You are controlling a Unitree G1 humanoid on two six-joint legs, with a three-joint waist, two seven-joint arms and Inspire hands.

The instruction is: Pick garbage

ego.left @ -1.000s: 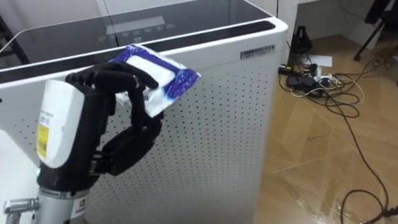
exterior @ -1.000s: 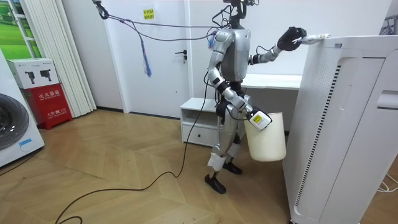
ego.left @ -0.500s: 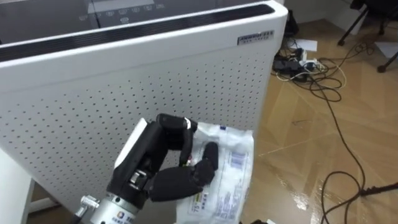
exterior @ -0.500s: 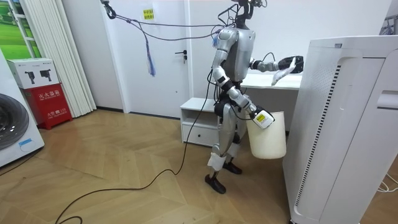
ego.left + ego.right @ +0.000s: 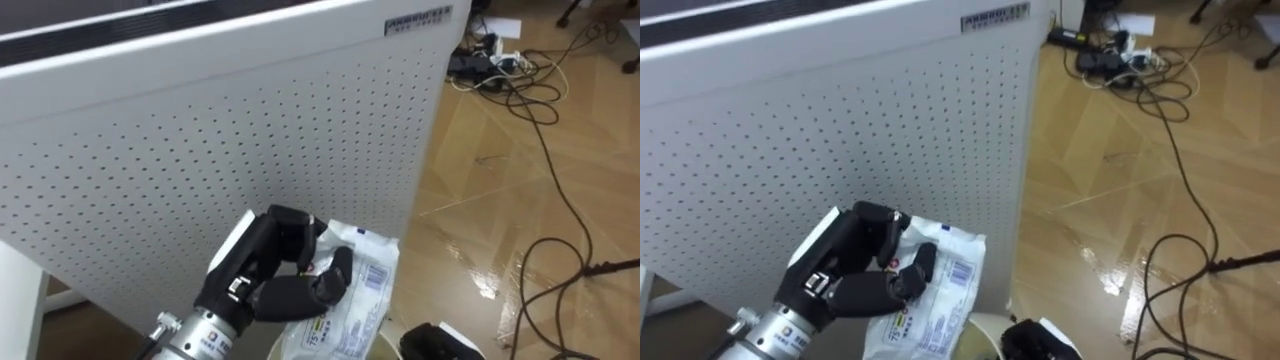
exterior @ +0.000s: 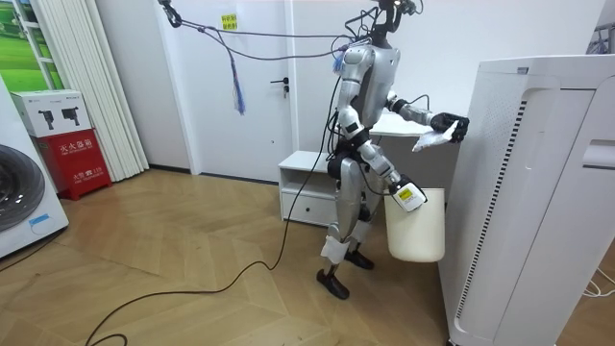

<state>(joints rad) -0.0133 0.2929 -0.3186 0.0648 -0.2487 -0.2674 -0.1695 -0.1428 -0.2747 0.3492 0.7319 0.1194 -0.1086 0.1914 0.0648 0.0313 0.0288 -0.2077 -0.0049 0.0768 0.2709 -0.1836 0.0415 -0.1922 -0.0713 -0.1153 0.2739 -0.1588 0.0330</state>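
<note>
A crumpled white and blue plastic packet hangs in my left hand, whose fingers and thumb are curled round it. That hand is held out in front of the perforated side of a tall white appliance. Just below the packet shows the rim of a white bin. My right hand grips the bin at its rim and carries it at hip height.
I stand on wooden floor close to the appliance. Loose cables and a power strip lie on the floor to my right. Behind me are a low white cabinet and a desk; a washing machine stands at the room view's left.
My left hand has come down from the appliance's top with the packet, to chest height over the bin. My view has tilted downward. The bin has shifted slightly.
</note>
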